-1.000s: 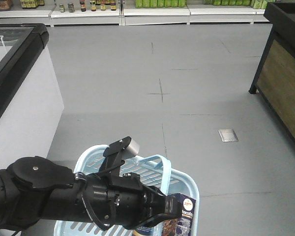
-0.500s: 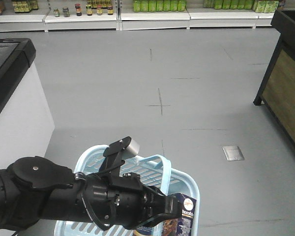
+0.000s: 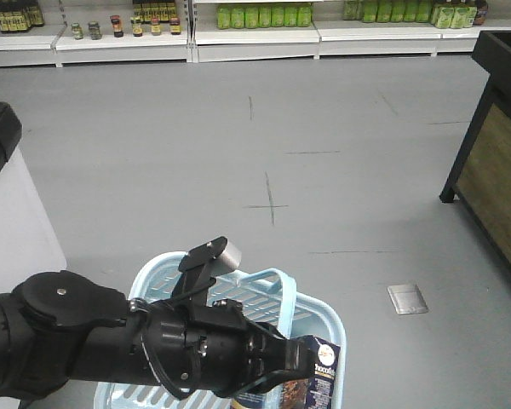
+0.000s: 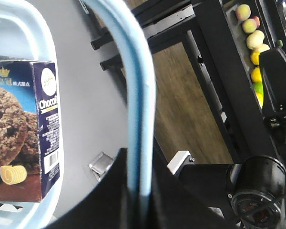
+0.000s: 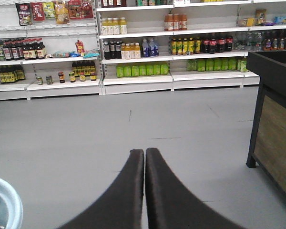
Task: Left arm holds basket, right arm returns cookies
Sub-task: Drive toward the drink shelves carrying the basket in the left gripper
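Light: we find even, diffuse indoor lighting in all three views; the floor [image 3: 341, 153] reads flat grey.
Shadows: soft and faint, at the foot of the dark stand [image 5: 271, 119] at 3 o'clock.
Glare: a pale sheen on the silver cylinder [image 3: 229, 256].
Exposure: the right gripper [image 5: 145, 152], at 6 o'clock, is a near-black silhouette.
Focus: we see the front view sharp, with the shelves [image 3: 255, 25] at 12 o'clock distinct; the basket [image 4: 139, 95] handle blurs near the lens, while the cookies [image 4: 24, 129] print stays legible.

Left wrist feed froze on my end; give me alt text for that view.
The left gripper grips the basket by its light blue handle, which runs up the middle of the picture. At left, the navy cookie box sits in it. Behind are grey floor and a black, wood-panelled stand holding fruit.
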